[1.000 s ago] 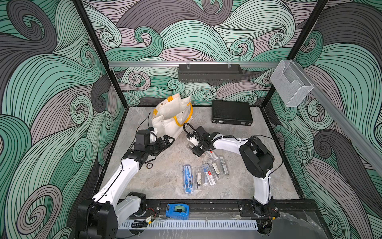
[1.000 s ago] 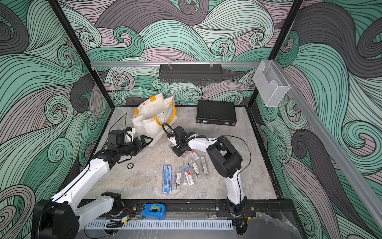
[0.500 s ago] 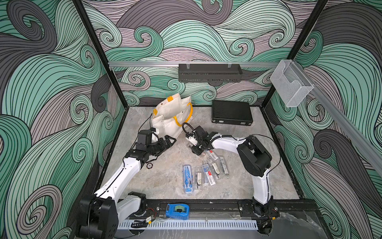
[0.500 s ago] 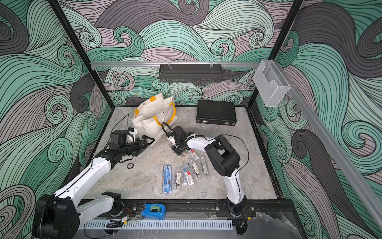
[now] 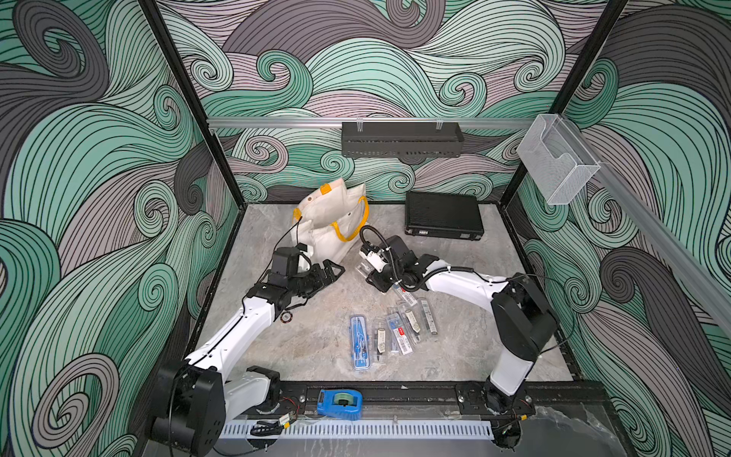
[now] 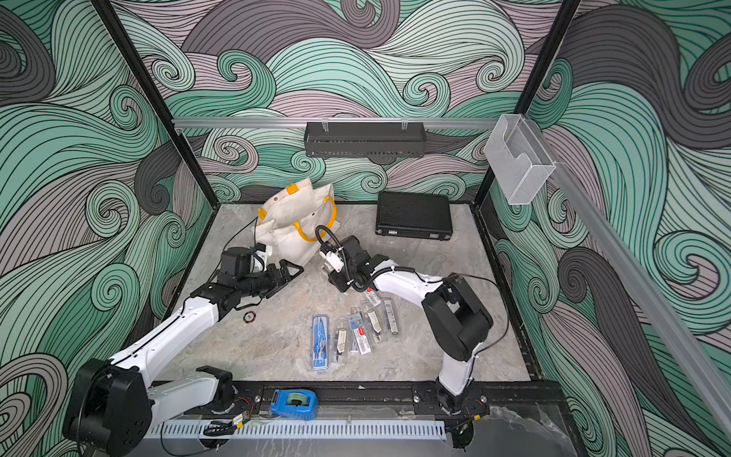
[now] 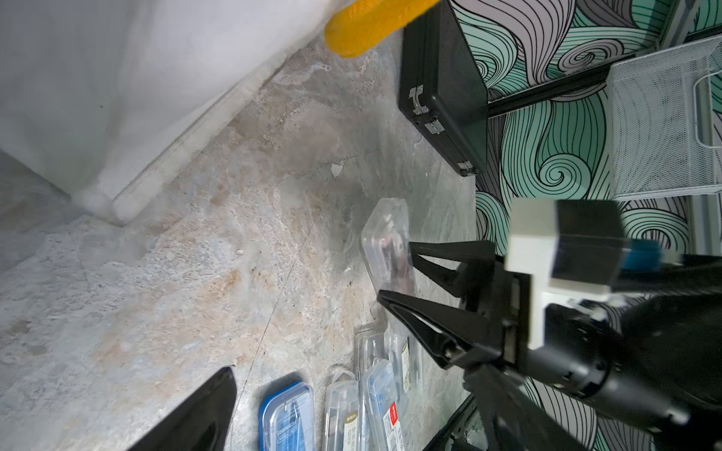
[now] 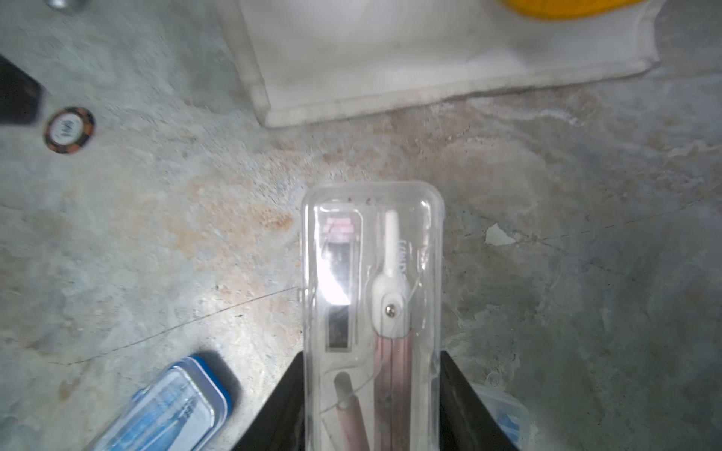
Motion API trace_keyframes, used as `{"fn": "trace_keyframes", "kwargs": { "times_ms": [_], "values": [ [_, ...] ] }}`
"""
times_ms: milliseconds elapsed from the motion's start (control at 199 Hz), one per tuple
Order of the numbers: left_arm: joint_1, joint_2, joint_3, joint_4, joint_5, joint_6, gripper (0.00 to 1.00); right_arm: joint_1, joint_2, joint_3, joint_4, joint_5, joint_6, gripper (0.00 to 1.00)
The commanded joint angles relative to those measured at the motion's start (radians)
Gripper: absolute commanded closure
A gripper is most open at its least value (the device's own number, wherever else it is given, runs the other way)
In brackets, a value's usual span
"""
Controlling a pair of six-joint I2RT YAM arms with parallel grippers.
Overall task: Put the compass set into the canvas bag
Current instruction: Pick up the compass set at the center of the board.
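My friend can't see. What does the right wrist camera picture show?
Two black fingers hold a clear case with a compass inside, over a gray stone table. A white bag lies just ahead; a blue case and a round chip lie nearby.

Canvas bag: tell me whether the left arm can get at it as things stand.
Probably yes. The open left gripper sits just beside the canvas bag, bare tabletop between them; the right gripper, shut on a clear compass case, is off to the side.
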Motion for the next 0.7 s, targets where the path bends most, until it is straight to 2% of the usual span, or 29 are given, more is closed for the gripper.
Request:
{"fn": "trace_keyframes", "kwargs": {
  "times_ms": [0,186,477,698],
  "values": [
    [-0.034,0.023,0.080,0.039,0.003,0.003,0.05,0.000,-0.063,-0.034,0.048,-0.047,0.035,0.56],
    [-0.097,0.050,0.132,0.065,-0.045,0.019,0.09,-0.001,-0.153,-0.086,0.069,-0.073,0.063,0.56],
    [-0.163,0.128,0.177,0.165,-0.046,0.010,0.27,0.000,-0.240,-0.126,0.078,-0.115,0.089,0.55],
    [-0.192,0.192,0.204,0.234,-0.009,0.012,0.34,0.000,-0.257,-0.132,0.086,-0.152,0.106,0.55]
  ]
}}
